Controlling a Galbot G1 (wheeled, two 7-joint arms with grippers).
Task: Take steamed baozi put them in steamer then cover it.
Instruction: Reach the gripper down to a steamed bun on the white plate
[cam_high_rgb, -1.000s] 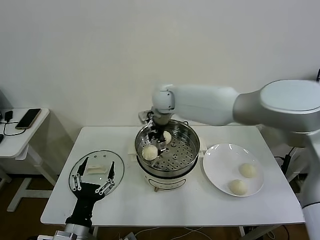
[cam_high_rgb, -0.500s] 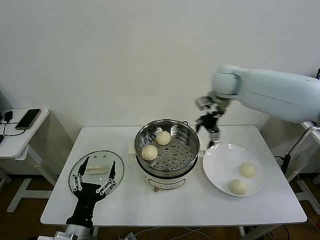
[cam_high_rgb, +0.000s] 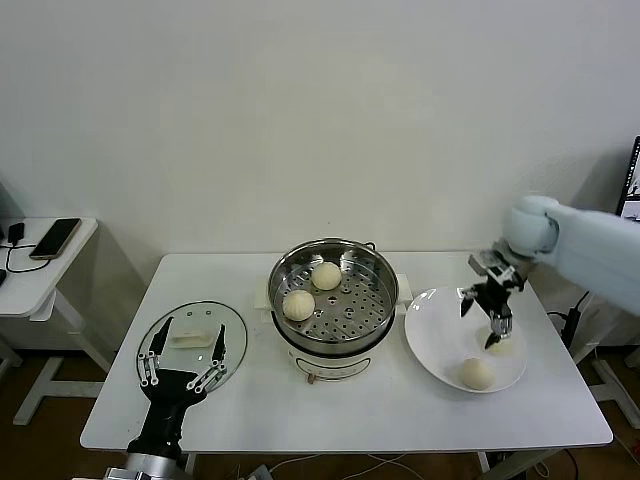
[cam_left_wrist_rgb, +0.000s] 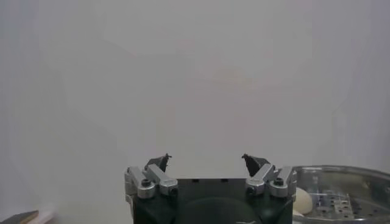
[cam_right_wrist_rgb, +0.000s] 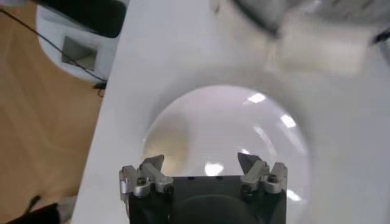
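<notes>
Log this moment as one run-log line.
right gripper: open, above plate | baozi: two in steamer, two on plate | left gripper: open, over glass lid | steamer uncovered

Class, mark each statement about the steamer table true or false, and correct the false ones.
1. Two baozi lie in the steamer. True.
2. The glass lid covers the steamer. False: it lies on the table, left of the steamer.
3. The right hand is open above the white plate. True.
4. The plate holds no buns. False: one bun shows plainly and another sits partly behind the right hand.
5. The left hand grips a bun. False: it is open and empty, over the lid.
</notes>
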